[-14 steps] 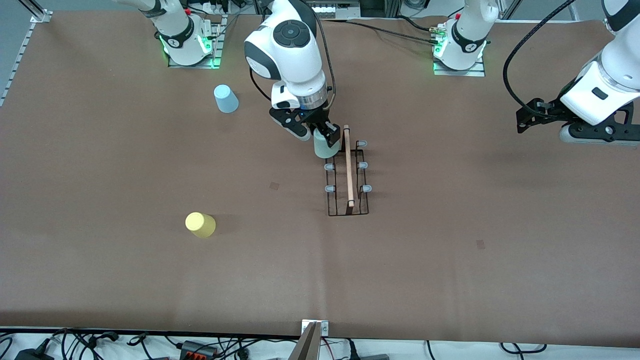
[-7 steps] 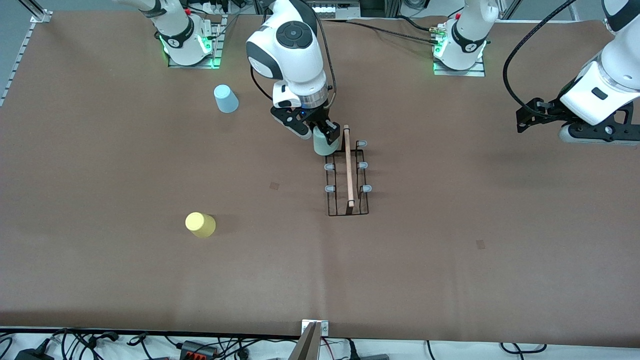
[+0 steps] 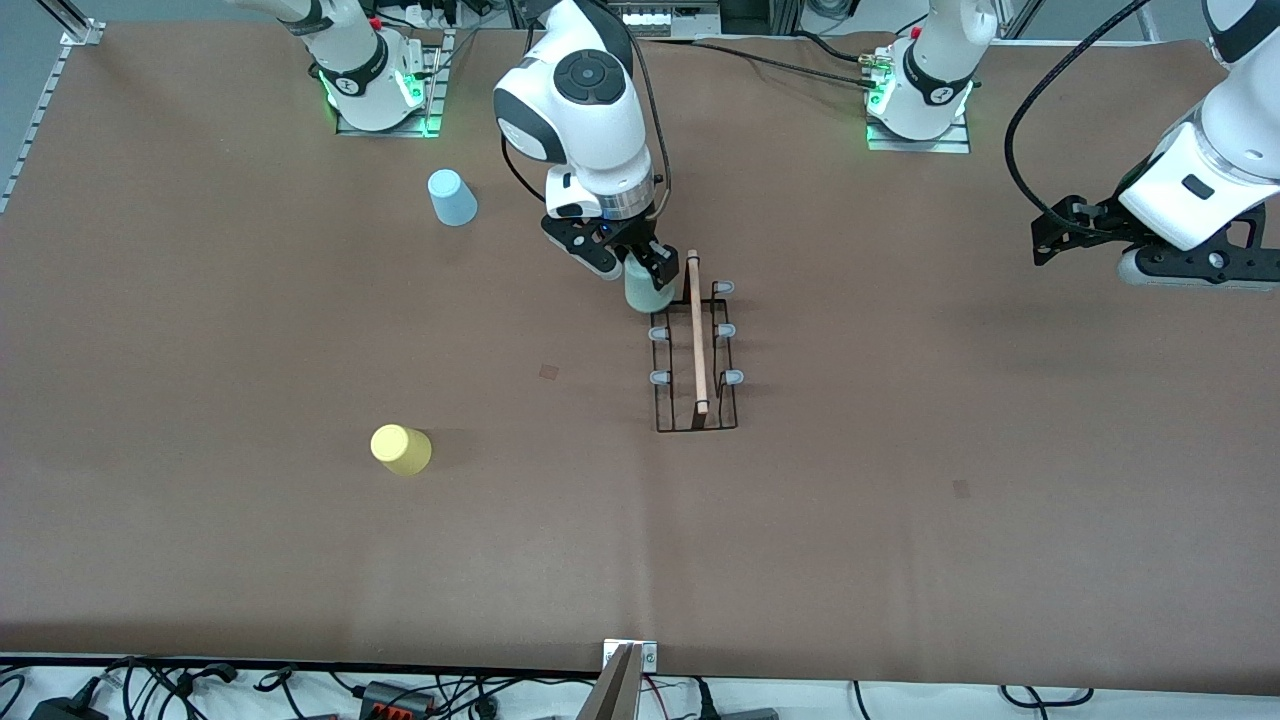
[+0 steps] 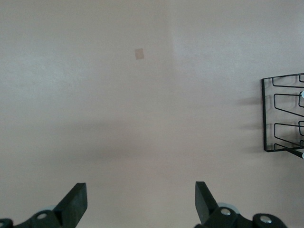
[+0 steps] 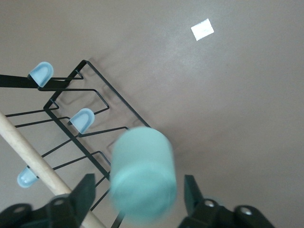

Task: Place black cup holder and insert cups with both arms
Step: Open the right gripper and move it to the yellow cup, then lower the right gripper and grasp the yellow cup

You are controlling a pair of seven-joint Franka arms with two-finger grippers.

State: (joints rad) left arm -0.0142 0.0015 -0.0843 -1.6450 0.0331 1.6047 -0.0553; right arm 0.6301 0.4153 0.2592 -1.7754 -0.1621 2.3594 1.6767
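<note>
The black cup holder (image 3: 695, 405) stands mid-table with its wooden rod handle (image 3: 696, 330) on top. The pale green cup (image 3: 645, 290) is at the holder's corner nearest the robots' bases, where one peg is hidden. My right gripper (image 3: 630, 268) is open around this cup. The right wrist view shows the cup (image 5: 142, 173), blurred, with a gap to each finger of the right gripper (image 5: 140, 194), beside the holder's wires (image 5: 71, 123). The pale blue cup (image 3: 452, 197) and the yellow cup (image 3: 401, 449) stand upside down toward the right arm's end. My left gripper (image 3: 1050, 240) waits, open and empty.
The left wrist view shows the left gripper (image 4: 141, 204) over bare brown table, with one end of the holder (image 4: 280, 116) at the edge. Small tape marks (image 3: 548, 371) lie on the table. Both arm bases stand along the table edge farthest from the camera.
My right gripper and the green cup have shifted slightly toward the robots' bases. The left arm, the holder and the other cups have not moved.
</note>
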